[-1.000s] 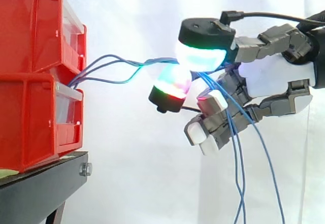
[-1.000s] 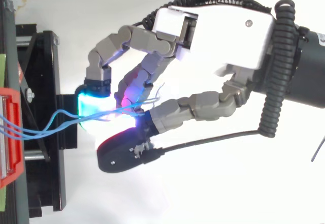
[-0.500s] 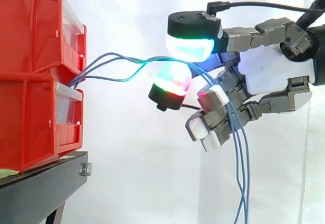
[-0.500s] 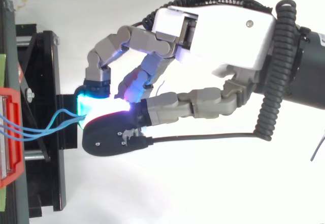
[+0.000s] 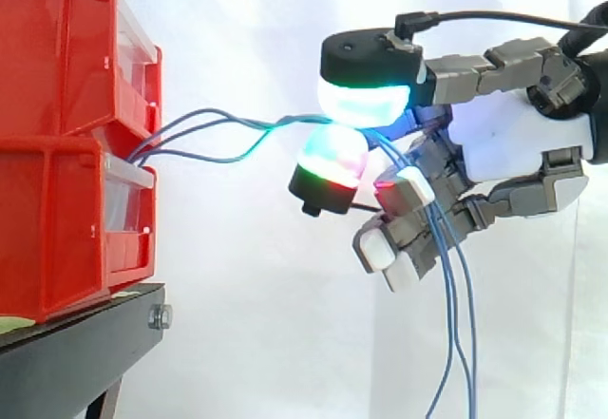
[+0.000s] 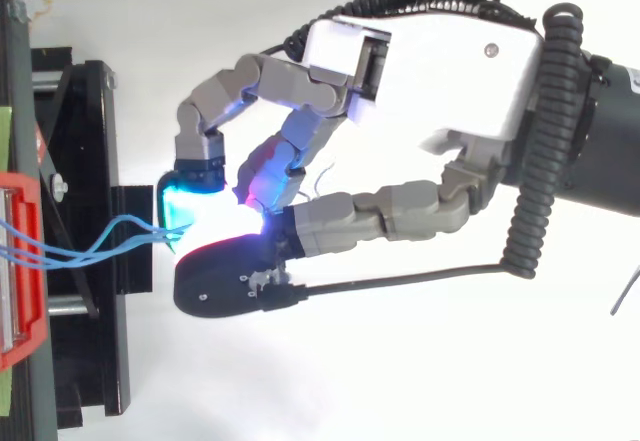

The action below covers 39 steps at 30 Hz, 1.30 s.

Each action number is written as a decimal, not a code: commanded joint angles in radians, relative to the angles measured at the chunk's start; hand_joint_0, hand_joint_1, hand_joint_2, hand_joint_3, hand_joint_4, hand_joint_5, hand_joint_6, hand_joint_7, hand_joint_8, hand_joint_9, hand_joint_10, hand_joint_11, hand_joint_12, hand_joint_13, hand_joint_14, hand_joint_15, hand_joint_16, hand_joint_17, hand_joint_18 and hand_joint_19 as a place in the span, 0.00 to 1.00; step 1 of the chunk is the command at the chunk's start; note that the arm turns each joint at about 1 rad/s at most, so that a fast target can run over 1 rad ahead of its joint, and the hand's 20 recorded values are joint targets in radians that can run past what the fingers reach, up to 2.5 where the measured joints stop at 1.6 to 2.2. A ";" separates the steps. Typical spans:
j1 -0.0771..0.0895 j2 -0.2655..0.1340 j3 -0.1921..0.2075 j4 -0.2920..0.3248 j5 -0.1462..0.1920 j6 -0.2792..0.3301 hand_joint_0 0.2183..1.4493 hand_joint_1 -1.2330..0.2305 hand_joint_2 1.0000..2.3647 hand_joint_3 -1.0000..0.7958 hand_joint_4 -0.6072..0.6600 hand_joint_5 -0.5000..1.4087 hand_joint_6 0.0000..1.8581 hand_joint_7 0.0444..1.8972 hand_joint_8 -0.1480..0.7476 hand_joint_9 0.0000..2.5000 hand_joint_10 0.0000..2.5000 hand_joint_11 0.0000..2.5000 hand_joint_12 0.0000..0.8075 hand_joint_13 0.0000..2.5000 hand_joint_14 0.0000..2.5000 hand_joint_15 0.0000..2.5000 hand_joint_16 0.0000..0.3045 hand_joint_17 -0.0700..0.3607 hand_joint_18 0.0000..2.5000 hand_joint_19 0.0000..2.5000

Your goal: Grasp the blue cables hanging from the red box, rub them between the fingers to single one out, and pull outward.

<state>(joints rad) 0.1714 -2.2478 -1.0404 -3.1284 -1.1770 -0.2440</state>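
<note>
Centre frame, the hand (image 5: 513, 143) pinches the blue cables (image 5: 280, 123) between glowing pads (image 5: 366, 105), apparently rubbing. Next it must isolate one, then pull rightward from the red box (image 5: 66, 200).

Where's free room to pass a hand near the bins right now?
Free: below the blue cables, between the lower red bin and the hand; also above the cables. Crowded: the cable span from bin to hand, and under the hand where the strands hang.

Glossy red plastic bins (image 5: 57, 58), matt black stand (image 5: 76, 352), smooth blue cables (image 5: 201, 112)
</note>
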 commanded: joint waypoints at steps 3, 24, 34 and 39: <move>0.002 -0.001 -0.001 -0.041 -0.013 0.000 0.41 0.23 0.02 0.50 0.47 0.16 0.52 0.55 0.52 0.39 0.01 0.33 0.45 0.38 0.01 0.24 0.14 0.39 0.33 0.17; 0.002 0.001 -0.003 -0.044 -0.047 0.000 0.27 0.32 0.00 0.32 0.57 0.16 0.50 0.44 0.55 0.40 0.01 0.33 0.45 0.38 0.01 0.25 0.15 0.40 0.32 0.18; 0.002 0.001 -0.003 -0.044 -0.052 0.000 0.25 0.45 0.00 0.33 0.58 0.17 0.48 0.44 0.57 0.43 0.01 0.33 0.48 0.40 0.01 0.26 0.16 0.42 0.33 0.19; 0.003 0.001 -0.003 -0.044 -0.058 0.000 0.24 0.48 0.00 0.33 0.58 0.17 0.48 0.44 0.58 0.43 0.01 0.33 0.49 0.40 0.01 0.26 0.16 0.42 0.33 0.19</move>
<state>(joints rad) 0.1744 -2.2476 -1.0424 -3.1729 -1.2317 -0.2439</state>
